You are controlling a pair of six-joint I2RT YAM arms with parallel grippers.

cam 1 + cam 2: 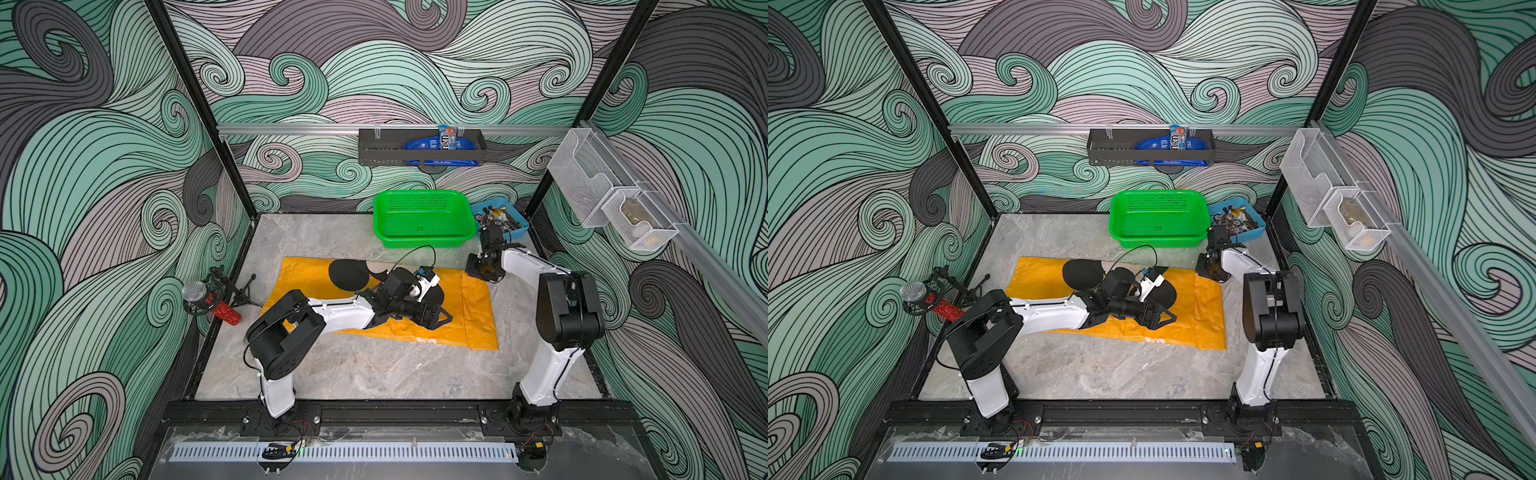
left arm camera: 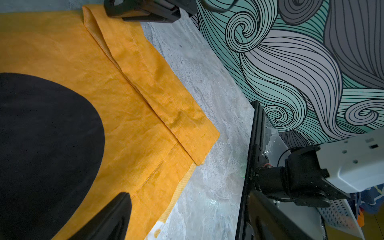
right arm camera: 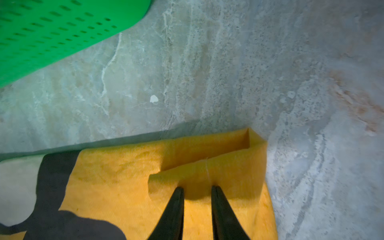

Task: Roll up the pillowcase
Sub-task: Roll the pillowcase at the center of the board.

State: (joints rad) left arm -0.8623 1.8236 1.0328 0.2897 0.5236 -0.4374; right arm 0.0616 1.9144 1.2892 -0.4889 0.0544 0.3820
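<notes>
The mustard-yellow pillowcase [image 1: 469,307] [image 1: 1200,307] lies flat on the marble table with its black round-eared print [image 1: 349,274] facing up. My left gripper [image 1: 436,318] [image 2: 191,216] hovers open over its middle-right part and holds nothing; one finger [image 2: 116,218] is above the fabric. My right gripper [image 1: 482,270] [image 3: 197,188] is at the pillowcase's far right corner. Its fingers stand a narrow gap apart, tips against a turned-over fold [image 3: 207,166] of the hem. No fabric is clearly pinched between them.
A green basket [image 1: 424,220] and a blue tray of small parts [image 1: 503,216] stand at the back, close behind the right arm. A red microphone on a stand [image 1: 208,299] is at the left edge. A black shelf [image 1: 419,145] and mesh bins [image 1: 602,199] hang on the walls.
</notes>
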